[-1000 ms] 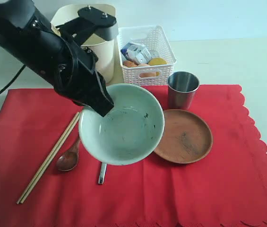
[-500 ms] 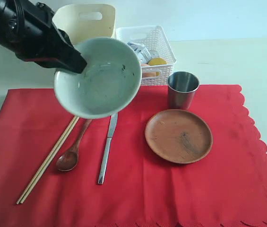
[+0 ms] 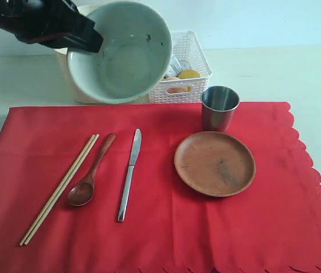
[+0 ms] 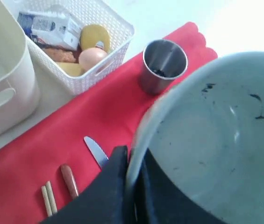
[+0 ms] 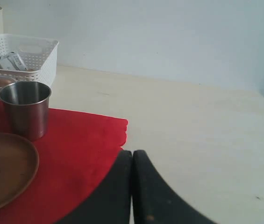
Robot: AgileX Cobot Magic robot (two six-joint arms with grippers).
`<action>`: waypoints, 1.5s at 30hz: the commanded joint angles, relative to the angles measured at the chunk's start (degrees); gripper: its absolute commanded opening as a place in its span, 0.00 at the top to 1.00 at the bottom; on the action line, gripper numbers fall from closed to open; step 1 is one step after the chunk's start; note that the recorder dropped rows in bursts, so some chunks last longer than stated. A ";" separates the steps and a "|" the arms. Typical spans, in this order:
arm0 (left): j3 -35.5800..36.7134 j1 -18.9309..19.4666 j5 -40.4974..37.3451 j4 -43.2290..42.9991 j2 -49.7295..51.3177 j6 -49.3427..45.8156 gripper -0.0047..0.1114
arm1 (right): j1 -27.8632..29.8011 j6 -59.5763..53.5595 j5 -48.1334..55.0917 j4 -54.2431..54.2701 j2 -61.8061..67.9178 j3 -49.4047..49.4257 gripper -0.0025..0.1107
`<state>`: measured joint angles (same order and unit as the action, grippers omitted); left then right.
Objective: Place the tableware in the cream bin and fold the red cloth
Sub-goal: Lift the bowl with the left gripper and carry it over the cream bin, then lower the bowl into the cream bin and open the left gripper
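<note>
Bowl: the pale green-white bowl (image 3: 120, 52) hangs in the air, tipped so its mouth faces the exterior camera; dark specks dot the inside; it covers most of the cream bin and one corner of the white basket; whether it is directly above the bin cannot be told
Left fingers: the left fingers (image 4: 112, 184) are nearly closed, pinching the bowl's rim, one outside the wall and one inside
Cream bin: the cream bin (image 4: 8, 91) stands on the table beyond the cloth's far edge, just beside the basket; one oval handle cut-out shows
Red cloth: the red cloth (image 3: 217, 233) lies spread flat on the table, scalloped edge to the right and near sides
On the cloth: chopsticks (image 3: 59, 189), wooden spoon (image 3: 89, 173) and table knife (image 3: 129, 175) lie side by side, apart; the brown plate (image 3: 215, 163) sits to their right; the steel cup (image 3: 220, 107) stands upright just behind the plate, near the cloth's far edge
White basket: the lattice basket (image 3: 193, 60) holds a milk carton (image 4: 50, 29), an egg (image 4: 92, 58) and a yellow item (image 4: 94, 36)
Right fingers: the right fingers (image 5: 117, 186) are pressed together with nothing between them, near the cloth's right edge
Table: the pale table (image 3: 274, 74) carries it all
</note>
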<state>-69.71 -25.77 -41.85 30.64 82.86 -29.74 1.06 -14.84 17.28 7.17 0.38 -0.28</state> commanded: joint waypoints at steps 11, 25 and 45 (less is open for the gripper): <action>-12.36 0.13 2.29 4.26 9.99 -0.07 0.96 | 0.27 -0.14 -0.05 -0.07 -0.38 0.28 0.98; -20.28 5.95 5.13 11.78 19.90 -0.07 0.96 | 0.27 -0.14 -0.05 -0.07 -0.38 0.28 0.98; -27.98 17.24 4.77 22.79 30.73 -0.17 0.96 | 0.27 -0.14 -0.05 -0.07 -0.38 0.28 0.98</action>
<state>-96.50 -9.29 -37.55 51.90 112.27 -29.95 1.06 -14.84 17.28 7.17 0.38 -0.28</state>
